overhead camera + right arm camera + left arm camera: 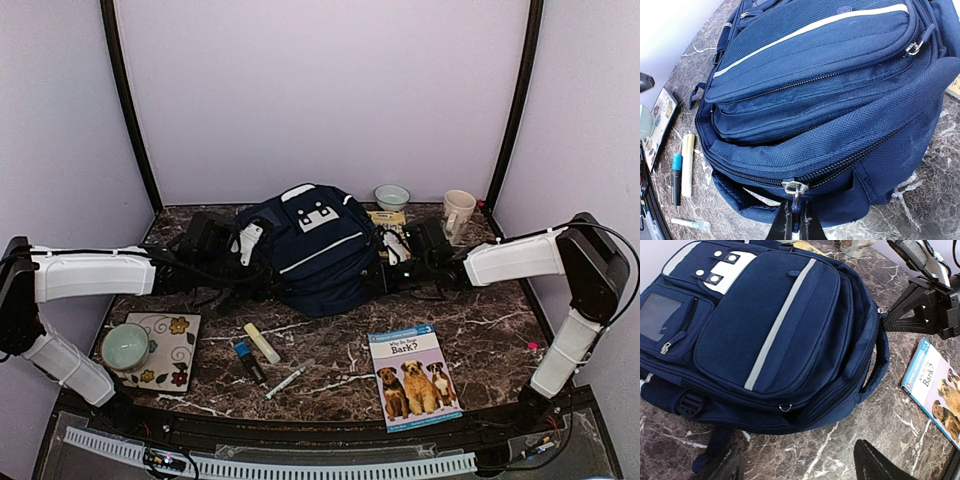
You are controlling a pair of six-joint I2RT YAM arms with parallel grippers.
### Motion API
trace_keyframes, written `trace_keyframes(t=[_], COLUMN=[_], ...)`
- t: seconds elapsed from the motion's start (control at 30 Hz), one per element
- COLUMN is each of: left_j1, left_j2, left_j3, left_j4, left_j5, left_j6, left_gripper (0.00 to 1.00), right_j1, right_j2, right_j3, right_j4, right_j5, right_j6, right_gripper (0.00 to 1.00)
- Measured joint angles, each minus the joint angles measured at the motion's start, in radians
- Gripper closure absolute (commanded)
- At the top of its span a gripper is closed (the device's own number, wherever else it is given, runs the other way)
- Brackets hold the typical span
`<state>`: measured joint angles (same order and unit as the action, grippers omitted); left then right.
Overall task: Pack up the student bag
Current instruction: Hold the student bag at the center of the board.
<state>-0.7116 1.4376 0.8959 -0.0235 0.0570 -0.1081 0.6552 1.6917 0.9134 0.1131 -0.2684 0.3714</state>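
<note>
Right pincer [794,222] pinches the zipper pull [795,189] of the student bag [830,100], which lies flat on the table [925,210] directly ahead, zip track running crosswise; left pincer [800,467] is spread, just short of the bag's left side.

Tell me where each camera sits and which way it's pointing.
Top external: above and behind the bases, looking down at the table; left arm and right arm show, student bag between.
Left wrist: left of the bag, facing across it; open left gripper fingers below.
Right wrist: facing the bag's zipped side; right gripper shut on zipper pull.
Shared: both wrist views show the bag's white stripe.
</note>
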Motion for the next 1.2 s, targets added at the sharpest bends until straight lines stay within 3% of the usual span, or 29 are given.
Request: trace_keyframes(t=[0.17, 0.4, 0.9, 1.2], left_j1=[0.0, -0.022, -0.092, -0.092], left_j2=[-0.004, -0.006, 0.006, 0.138], left_j3=[-0.073, -0.096, -0.171, -0.125], left_j4=[0.087, 0.158, 0.312, 0.359], left_j5=[0.103, 0.195, 0.194, 0.197], left_j6=[0.006, 0.052, 0.149, 0.175], left_gripper=[0.31, 0.32, 0.35, 0.36], right_j1=[0.005, 0.013, 0.021, 0.028], right_j2=[0.0, -0.002, -0.018, -0.018], right_j3=[0.005, 0.005, 0.005, 0.005], right_j4=[-0.008, -0.01, -0.046, -0.05], right_j5=[0.0, 0.0, 0.008, 0.012], right_j6=[-0.005, -0.02, -0.038, -0.043], right_gripper=[1.0, 1.0, 1.0, 1.0])
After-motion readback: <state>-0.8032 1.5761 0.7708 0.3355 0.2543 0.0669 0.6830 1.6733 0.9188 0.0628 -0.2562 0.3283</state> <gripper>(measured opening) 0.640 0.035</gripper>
